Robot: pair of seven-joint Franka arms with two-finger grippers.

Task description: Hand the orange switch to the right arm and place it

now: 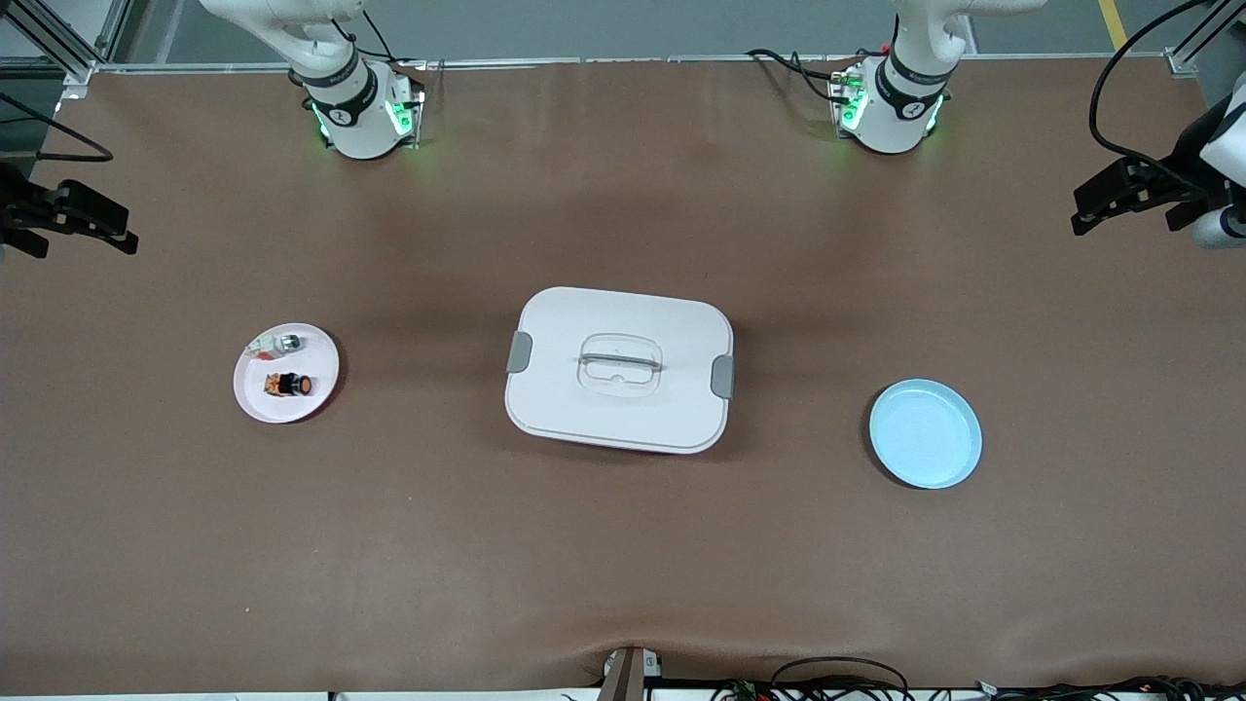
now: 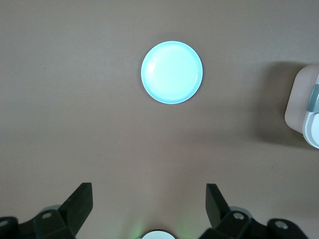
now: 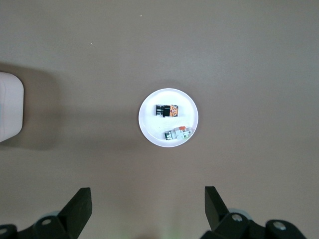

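The orange switch point(image 1: 290, 386) point(image 3: 166, 110) lies on its side on a small white plate point(image 1: 319, 362) point(image 3: 151, 127) toward the right arm's end of the table. It has a black body and an orange cap. My right gripper point(image 1: 68, 219) point(image 3: 147, 195) hangs open and empty high over the table by that plate. My left gripper point(image 1: 1119, 200) point(image 2: 148, 191) is open and empty too, high over the left arm's end. A light blue plate point(image 1: 925, 433) point(image 2: 172, 72) lies bare on the table below it.
A small silver-and-white piece point(image 1: 277, 344) point(image 3: 178, 133) shares the white plate, farther from the front camera than the switch. A white lidded box point(image 1: 619, 368) point(image 2: 304, 107) point(image 3: 10, 107) with grey latches stands mid-table between the two plates.
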